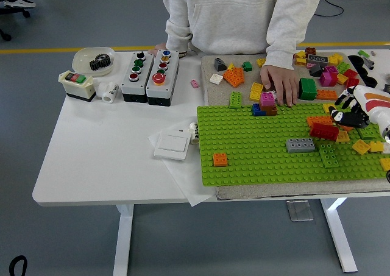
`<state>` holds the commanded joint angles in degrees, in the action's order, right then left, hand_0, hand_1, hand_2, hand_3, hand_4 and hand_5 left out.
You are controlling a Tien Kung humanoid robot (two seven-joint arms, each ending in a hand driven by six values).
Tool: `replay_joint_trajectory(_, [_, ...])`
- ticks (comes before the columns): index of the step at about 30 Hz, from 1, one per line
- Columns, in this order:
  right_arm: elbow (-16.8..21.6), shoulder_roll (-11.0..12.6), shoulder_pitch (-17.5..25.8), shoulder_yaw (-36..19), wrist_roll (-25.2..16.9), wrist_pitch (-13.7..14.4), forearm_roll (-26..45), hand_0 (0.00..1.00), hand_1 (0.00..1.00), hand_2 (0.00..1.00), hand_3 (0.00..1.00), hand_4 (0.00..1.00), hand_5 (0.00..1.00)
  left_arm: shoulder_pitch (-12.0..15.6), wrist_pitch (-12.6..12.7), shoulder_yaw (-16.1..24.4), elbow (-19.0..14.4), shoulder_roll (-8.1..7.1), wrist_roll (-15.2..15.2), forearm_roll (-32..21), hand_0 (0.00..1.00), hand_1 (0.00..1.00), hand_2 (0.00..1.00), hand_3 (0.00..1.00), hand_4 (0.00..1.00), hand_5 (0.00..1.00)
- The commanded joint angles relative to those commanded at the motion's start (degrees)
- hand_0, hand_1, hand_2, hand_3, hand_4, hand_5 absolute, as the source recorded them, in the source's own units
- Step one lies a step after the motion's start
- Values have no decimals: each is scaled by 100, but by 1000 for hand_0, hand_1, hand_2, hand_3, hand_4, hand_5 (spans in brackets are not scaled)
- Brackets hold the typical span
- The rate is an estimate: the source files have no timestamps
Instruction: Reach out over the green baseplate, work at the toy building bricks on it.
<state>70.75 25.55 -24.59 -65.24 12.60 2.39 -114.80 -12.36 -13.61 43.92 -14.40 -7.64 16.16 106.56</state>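
Observation:
The green baseplate (256, 148) lies on a mat at the table's right. On it sit a grey brick (301, 145), a small orange brick (220, 159), a green brick (329, 156) and yellow bricks (361, 146). My right hand (341, 117) comes in from the right edge, low over the plate's right part. Its black fingers are curled at a red brick (323, 130), which sits against an orange brick (318, 121). A person's hand (280, 84) rests on the mat beside a pink, blue and brown stack (267, 103).
Loose bricks (323, 69) are heaped behind the plate at the right. Two button boxes (148, 75), a switch box (77, 84), a bowl holding a gear (94, 60) and a white wall switch (172, 146) lie to the left. The person stands at the far edge.

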Motion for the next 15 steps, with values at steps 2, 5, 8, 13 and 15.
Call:
replay_joint_trajectory(2, [154,-57,123,-73,22,-36,-36,179,364,503,520,700,524,1,-8,13,1,-4,13,25,772,763,764,606,686,599])
replay_joint_trajectory(5, [297,-73,210,-135,15,-28,-96,179,364,503,520,700,524,2,-22,20,0,-4,29,40,772,763,764,606,686,599])
replay_joint_trajectory(8, [304,18,200,-117,-116,56,-150,270,431,540,533,709,523,4,-34,33,0,-3,35,71,772,763,766,605,685,596])
replay_joint_trajectory(13, [196,370,199,143,-902,264,-626,270,431,540,533,709,523,11,-23,30,5,-1,42,51,772,763,766,605,685,596])
replay_joint_trajectory(15, [162,434,201,204,-1123,280,-740,392,516,599,559,732,518,11,-21,25,6,-2,43,43,773,763,766,605,684,595])
